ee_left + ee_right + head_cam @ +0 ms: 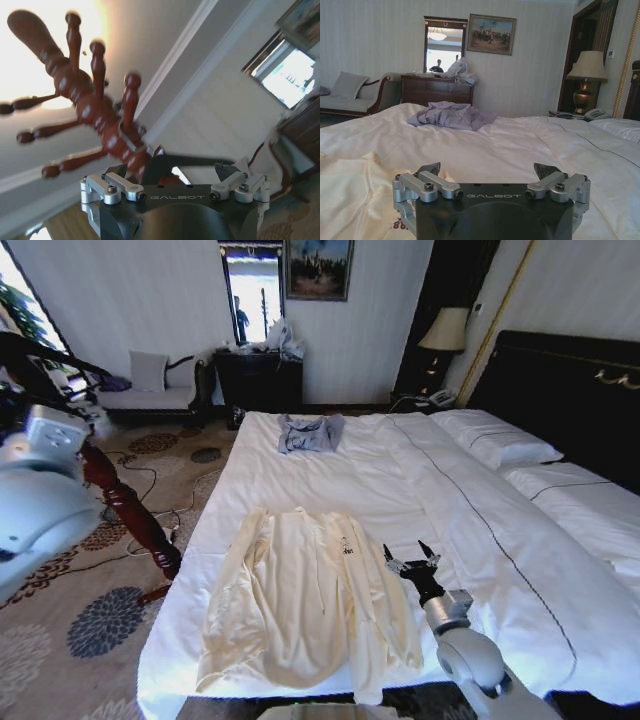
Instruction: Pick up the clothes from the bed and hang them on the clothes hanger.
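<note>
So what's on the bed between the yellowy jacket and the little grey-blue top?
Nothing, just bare white sheet. In the head view the jacket lies near the foot of the bed and the grey-blue top farther up.

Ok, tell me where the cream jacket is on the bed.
In the head view, the jacket lies spread flat at the near left end of the bed, with the right gripper open just to its right.
</note>
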